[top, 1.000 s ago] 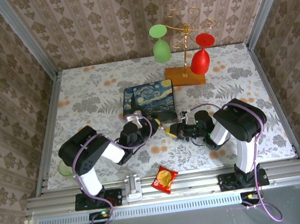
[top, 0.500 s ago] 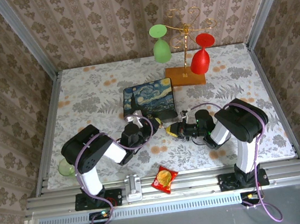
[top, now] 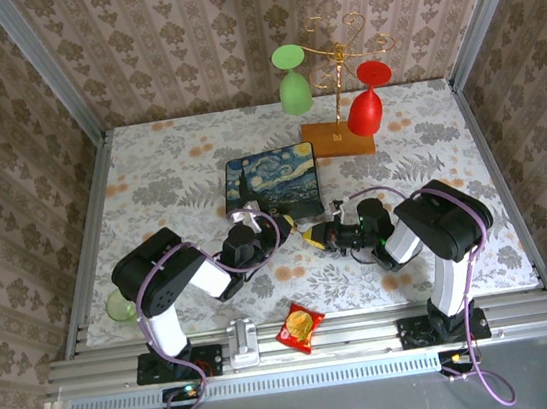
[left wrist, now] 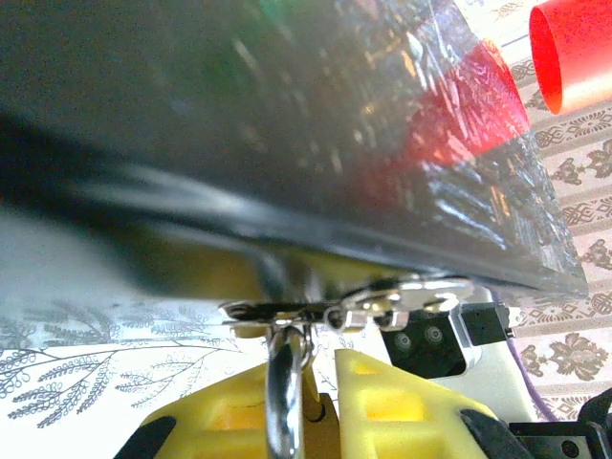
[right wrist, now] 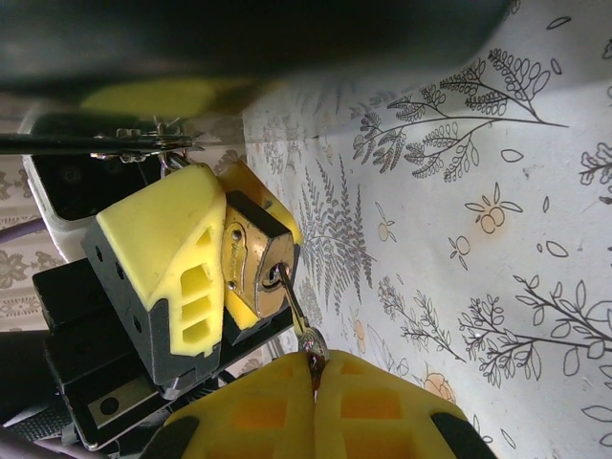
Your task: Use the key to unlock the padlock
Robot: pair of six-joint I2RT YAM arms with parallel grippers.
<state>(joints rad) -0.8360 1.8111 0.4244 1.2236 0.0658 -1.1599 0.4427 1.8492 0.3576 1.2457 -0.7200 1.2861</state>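
Observation:
The brass padlock hangs by its silvery shackle from the clasp on the front of the Starry Night box. My left gripper is shut on the padlock, one yellow finger on each side of its body. The small silvery key has its tip in the keyhole at the padlock's bottom face. My right gripper is shut on the key's round head. In the top view both grippers meet at the padlock, just in front of the box.
A red-orange snack packet lies at the near edge between the arm bases. At the back, a gold rack on a wooden base holds a green glass and a red glass. A green object sits by the left arm.
The left arm's elbow has shifted slightly to the right and the right wrist has eased a little. Both grippers stay joined at the padlock with the key in it.

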